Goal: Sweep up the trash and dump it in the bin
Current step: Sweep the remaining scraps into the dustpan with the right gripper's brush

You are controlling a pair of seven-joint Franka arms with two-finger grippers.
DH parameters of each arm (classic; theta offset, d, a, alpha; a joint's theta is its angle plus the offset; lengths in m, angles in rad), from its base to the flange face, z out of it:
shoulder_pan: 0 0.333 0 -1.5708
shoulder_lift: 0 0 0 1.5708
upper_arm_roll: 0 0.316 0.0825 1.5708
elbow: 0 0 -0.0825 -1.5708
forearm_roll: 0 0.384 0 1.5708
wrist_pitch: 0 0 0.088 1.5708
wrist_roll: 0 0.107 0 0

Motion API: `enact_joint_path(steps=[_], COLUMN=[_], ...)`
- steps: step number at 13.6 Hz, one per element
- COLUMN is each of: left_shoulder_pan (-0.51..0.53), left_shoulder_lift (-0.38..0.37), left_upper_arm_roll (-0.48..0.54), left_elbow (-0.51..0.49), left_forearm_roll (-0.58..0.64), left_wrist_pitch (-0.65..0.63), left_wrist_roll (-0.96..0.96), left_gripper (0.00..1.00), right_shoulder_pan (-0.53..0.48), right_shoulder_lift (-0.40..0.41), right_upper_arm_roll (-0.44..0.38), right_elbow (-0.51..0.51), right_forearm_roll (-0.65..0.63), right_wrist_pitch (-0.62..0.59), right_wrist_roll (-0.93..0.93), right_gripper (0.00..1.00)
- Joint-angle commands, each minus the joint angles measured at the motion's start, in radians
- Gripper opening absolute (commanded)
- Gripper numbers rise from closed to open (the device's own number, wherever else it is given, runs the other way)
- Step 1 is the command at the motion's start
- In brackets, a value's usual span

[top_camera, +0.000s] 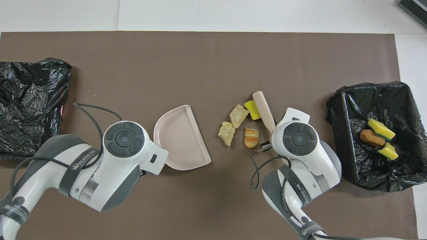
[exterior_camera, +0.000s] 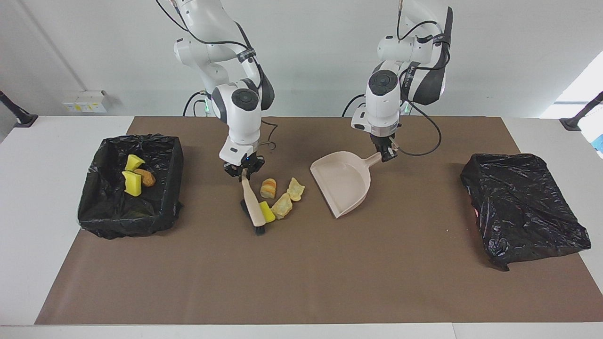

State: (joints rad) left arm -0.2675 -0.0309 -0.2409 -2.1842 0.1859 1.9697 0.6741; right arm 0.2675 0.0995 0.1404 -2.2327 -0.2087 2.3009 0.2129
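- While lying as four loose lumps of trash (exterior_camera: 282, 206) on the table (exterior_camera: 28, 188), bunched just beside the brush (exterior_camera: 252, 205) and apart from the dustpan (exterior_camera: 341, 183), could easily scatter under one hard stroke.
- Light, springy stuff: a yellow sponge chunk (exterior_camera: 266, 212) right against the brush handle, two ragged tan pieces, one ribbed orange bread-like lump. Liable to bounce or roll past the pan's lip rather than slide in.
- Short black bristles on a narrow head: may well miss the lumps up beside the handle.
- Clamped tight on the brush's smooth pale handle, right claw (exterior_camera: 243, 172), over the pile. Could twist in that grip if pushed sideways.
- Pinched on the dustpan's thin handle, left claw (exterior_camera: 386, 154), mouth of the pan toward the pile. Risks pieces sliding beneath through any gap under the smooth plastic lip.
- Flat brown mat (exterior_camera: 301, 273): little there to stop a rolling lump.
- At the right arm's end, bin (exterior_camera: 176, 155) lined with crinkly black plastic, three pieces already inside. Could snag the pan on that floppy liner at dumping.
- At the left arm's end, a crumpled black bag (exterior_camera: 523, 202), well apart.
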Motion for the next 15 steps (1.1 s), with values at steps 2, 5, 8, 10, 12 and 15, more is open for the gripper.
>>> enact_joint_path(steps=[2, 5, 8, 10, 12, 15], left_shoulder_pan=[-0.009, -0.01, -0.01, -0.01, -0.01, -0.01], left_shoulder_lift=[-0.023, -0.024, -0.024, -0.024, -0.024, -0.023], left_upper_arm_roll=[0.009, 0.008, 0.009, 0.009, 0.009, 0.009], left_elbow=[-0.049, -0.057, -0.057, -0.057, -0.057, -0.055], left_forearm_roll=[-0.008, -0.016, -0.034, -0.037, -0.037, -0.04], left_wrist_pitch=[0.053, 0.074, 0.074, 0.074, 0.074, 0.074], left_wrist_roll=[-0.046, -0.051, -0.053, -0.054, -0.054, -0.062], left_gripper=[0.0, 0.0, 0.0, 0.0, 0.0, 0.0], right_shoulder_pan=[0.065, 0.146, 0.209, 0.239, 0.256, 0.248], right_shoulder_lift=[0.026, 0.04, 0.072, 0.085, 0.086, 0.079], right_upper_arm_roll=[0.01, 0.011, 0.012, 0.012, 0.01, 0.008], right_elbow=[0.01, 0.056, 0.14, 0.166, 0.197, 0.267], right_forearm_roll=[0.096, 0.273, 0.443, 0.593, 0.664, 0.66], right_wrist_pitch=[-0.015, -0.053, -0.11, -0.109, -0.11, -0.185], right_wrist_roll=[0.019, 0.017, 0.017, 0.017, 0.038, 0.164], right_gripper=[0.0, 0.0, 0.0, 0.0, 0.0, 0.0])
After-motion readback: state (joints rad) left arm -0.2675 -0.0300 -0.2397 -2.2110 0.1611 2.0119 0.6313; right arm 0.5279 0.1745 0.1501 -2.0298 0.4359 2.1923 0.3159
